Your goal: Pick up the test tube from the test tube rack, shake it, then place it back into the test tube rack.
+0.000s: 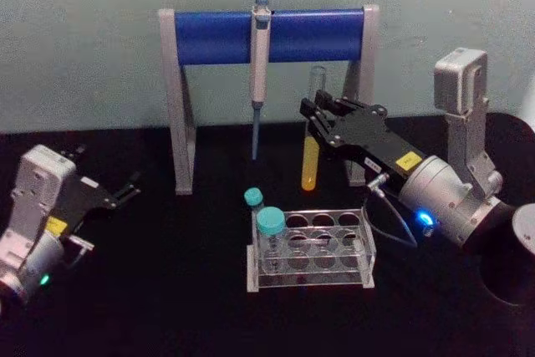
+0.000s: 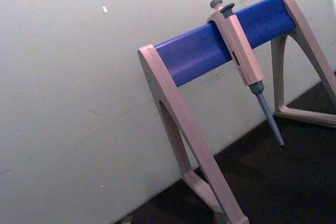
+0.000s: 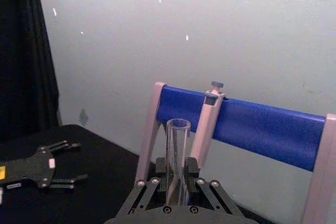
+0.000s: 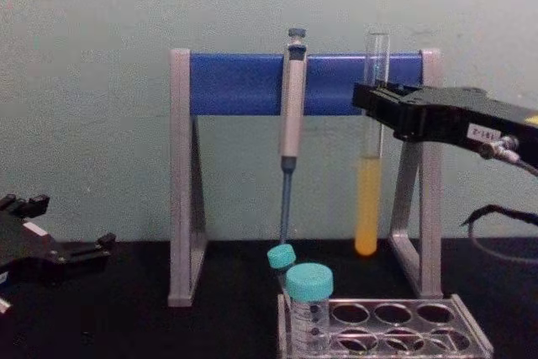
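Head view, one test tube (image 1: 310,165), one rack (image 1: 318,283)

Right arm: reaches in from the right of the test tube rack (image 1: 313,283), with the wrist behind the rack's right end.
Right gripper (image 1: 315,119): raised above and behind the rack, fingers clamped on the upper part of the test tube (image 1: 310,166), holding it upright and clear of the rack.
Left arm: low, well to the left of the rack.
Left gripper (image 1: 107,170): fingers spread apart, holding nothing.
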Action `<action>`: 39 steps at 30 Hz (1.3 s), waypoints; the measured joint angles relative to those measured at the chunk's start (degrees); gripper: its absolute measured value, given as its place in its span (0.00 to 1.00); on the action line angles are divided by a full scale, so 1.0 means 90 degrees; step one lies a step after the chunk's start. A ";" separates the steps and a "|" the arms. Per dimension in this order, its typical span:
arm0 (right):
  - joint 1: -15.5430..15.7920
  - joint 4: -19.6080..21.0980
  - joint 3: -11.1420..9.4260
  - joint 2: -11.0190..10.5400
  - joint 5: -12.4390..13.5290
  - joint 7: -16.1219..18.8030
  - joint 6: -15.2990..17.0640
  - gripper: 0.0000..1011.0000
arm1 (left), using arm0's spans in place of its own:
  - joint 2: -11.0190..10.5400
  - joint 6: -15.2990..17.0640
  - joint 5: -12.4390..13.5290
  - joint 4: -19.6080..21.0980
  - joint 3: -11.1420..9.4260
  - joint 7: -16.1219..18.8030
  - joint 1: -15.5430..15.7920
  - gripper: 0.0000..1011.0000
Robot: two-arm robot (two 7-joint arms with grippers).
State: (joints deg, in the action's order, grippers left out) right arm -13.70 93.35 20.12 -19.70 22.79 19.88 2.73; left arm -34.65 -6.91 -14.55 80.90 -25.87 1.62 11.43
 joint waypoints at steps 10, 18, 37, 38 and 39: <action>0.0131 0.0115 -0.0155 -0.0089 -0.0123 -0.0148 -0.0013 0.23 | 0.0000 0.0000 0.0000 0.0000 0.0000 0.0000 0.0000 0.99; 0.0590 0.0568 -0.0326 -0.0249 -0.0104 -0.0214 0.0128 0.23 | 0.0000 0.0000 0.0000 0.0000 0.0000 0.0000 0.0000 0.99; 0.0239 0.0296 0.0167 -0.0002 -0.0047 0.0085 0.0083 0.23 | 0.0000 0.0000 0.0000 0.0000 0.0000 0.0000 0.0000 0.99; 0.0163 0.0212 0.0171 0.0027 -0.0076 0.0068 0.0053 0.23 | 0.0000 0.0000 0.0000 0.0000 0.0000 0.0000 0.0000 0.99; 0.0096 0.0138 0.0167 0.0052 -0.0104 0.0041 0.0031 0.23 | 0.0000 0.0000 0.0000 0.0000 0.0000 0.0000 0.0000 0.99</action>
State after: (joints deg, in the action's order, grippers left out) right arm -12.84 94.59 21.62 -19.23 21.86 20.24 3.01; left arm -34.65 -6.91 -14.55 80.90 -25.86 1.62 11.43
